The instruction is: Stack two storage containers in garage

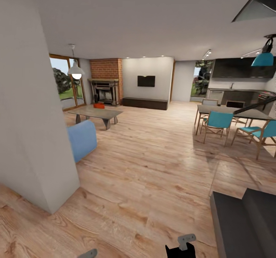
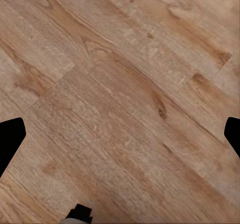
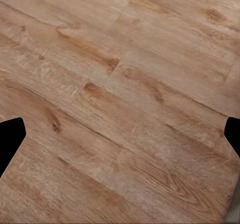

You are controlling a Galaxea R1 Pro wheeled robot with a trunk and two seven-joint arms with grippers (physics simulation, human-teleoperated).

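- Left gripper (image 2: pixel 120 134): both dark fingertips sit at the far edges of its wrist view, so we read the jaws as spread wide, nothing between them, bare wood-plank floor (image 2: pixel 125 84) beneath.
- Right gripper (image 3: pixel 120 134): same reading, spread wide and empty over planks.
- Arm pose: both hang low by the base, pointing down; in the head view grey gripper parts peek at 6 o'clock.
- Task item: an orange-red storage container (image 1: pixel 99 105) rests on the low coffee table (image 1: pixel 100 113), at 10 o'clock, well apart from us. We cannot make out a second.
- Risks, our judgement: the white wall corner (image 1: pixel 57 196) at 8 o'clock and the blue sofa (image 1: pixel 82 139) beyond could snag the base on the approach; low-hanging arms may clip the table edge.
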